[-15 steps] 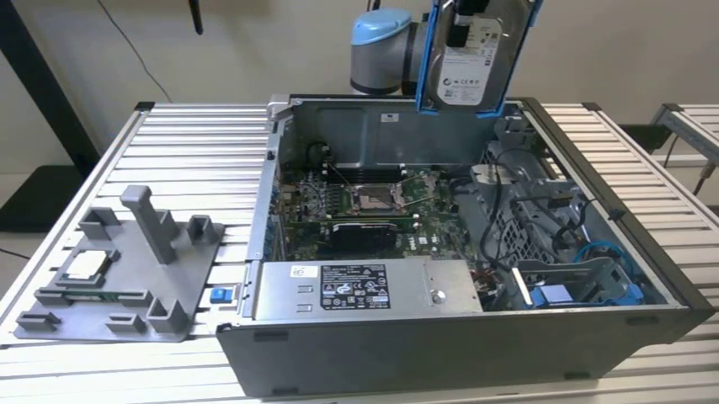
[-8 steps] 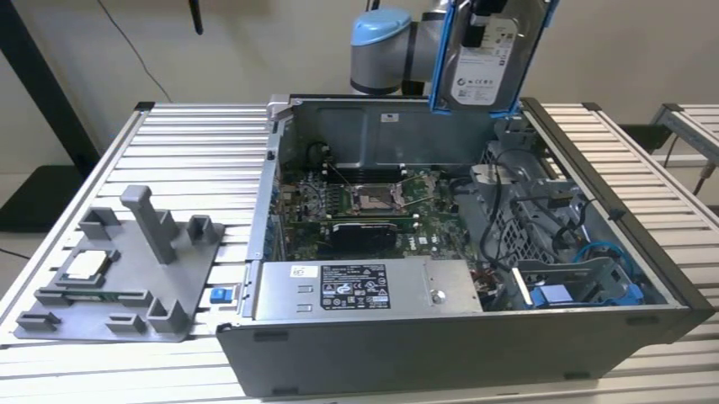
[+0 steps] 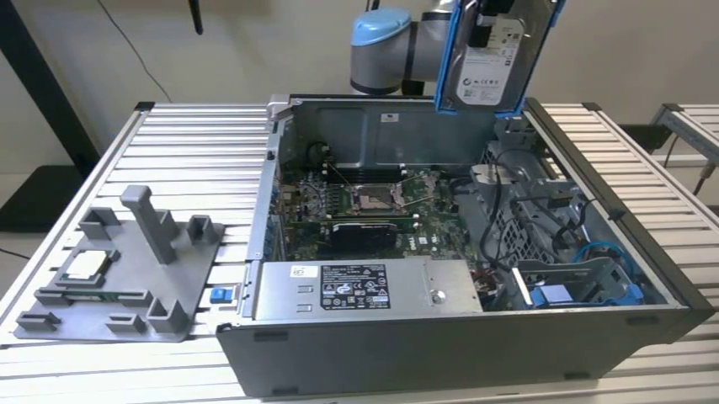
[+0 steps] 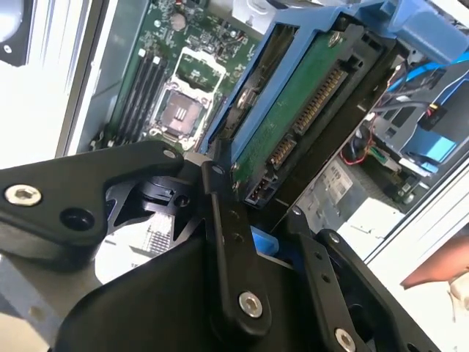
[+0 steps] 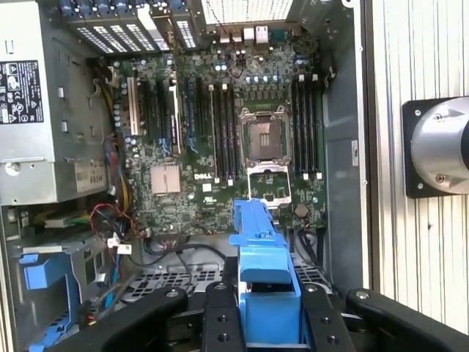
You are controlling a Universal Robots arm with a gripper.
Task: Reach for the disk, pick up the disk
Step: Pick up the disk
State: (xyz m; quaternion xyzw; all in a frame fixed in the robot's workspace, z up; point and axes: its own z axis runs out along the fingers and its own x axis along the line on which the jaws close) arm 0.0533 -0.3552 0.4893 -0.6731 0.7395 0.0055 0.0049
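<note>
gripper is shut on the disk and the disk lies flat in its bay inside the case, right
Not quite. The gripper is shut on the disk, but the disk is not in a bay. The exterior view shows it held upright in the air, above the open case.

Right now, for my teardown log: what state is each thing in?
computer case, lying open, side panel off
claw, shut on the disk
disk, held upright above the computer case
processor socket, open and empty
chip, resting on the grey fixture
</note>
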